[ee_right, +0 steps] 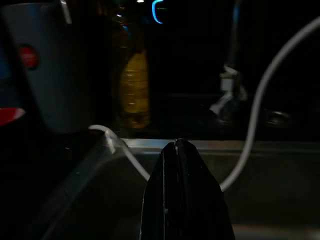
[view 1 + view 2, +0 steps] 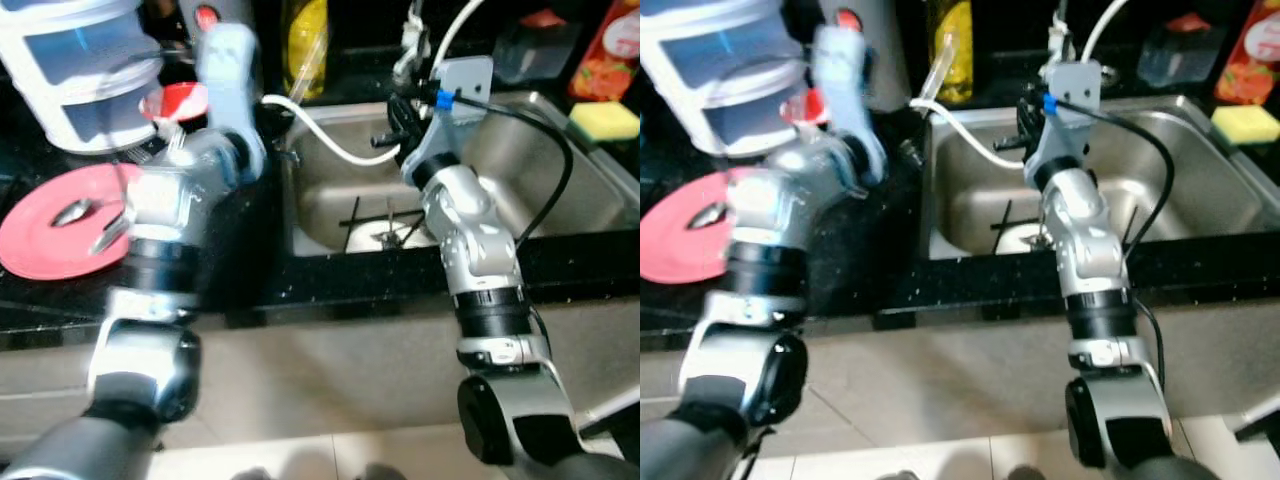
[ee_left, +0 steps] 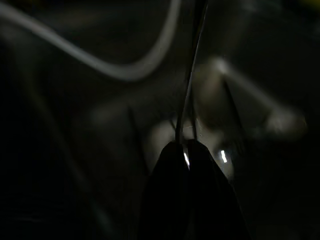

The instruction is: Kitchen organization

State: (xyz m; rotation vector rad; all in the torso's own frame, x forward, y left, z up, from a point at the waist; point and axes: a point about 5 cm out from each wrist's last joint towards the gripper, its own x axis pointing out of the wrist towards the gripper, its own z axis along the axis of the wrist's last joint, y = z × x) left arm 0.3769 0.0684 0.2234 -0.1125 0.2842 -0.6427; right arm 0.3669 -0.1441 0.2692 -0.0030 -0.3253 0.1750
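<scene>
A red plate (image 2: 55,232) lies flat at the left edge of the black counter (image 2: 240,290), a metal spoon (image 2: 75,211) resting on it, with a stack of white plastic containers (image 2: 80,70) standing behind it toward the back edge. Over this part of the counter the robot's left arm is raised. The left gripper (image 3: 187,150) shows in its dark wrist view with both black fingers pressed together on what looks like a thin metal rod or wire, too dim to name; that suggests an item being carried, though the tidying job itself is hard to pin to one object.

A bottle of yellow oil (image 2: 305,45) stands at the counter's back edge, just left of the steel sink (image 2: 590,190). A white hose (image 2: 330,140) droops over the sink's left rim into the basin, where thin dark sticks and a white dish lie on the bottom. The right arm reaches over the sink's front edge, and the right gripper (image 1: 176,145) has its fingers closed with nothing between them, pointing across the basin toward the oil bottle. A yellow sponge (image 2: 605,120) sits at the sink's back right corner, handy for washing.
</scene>
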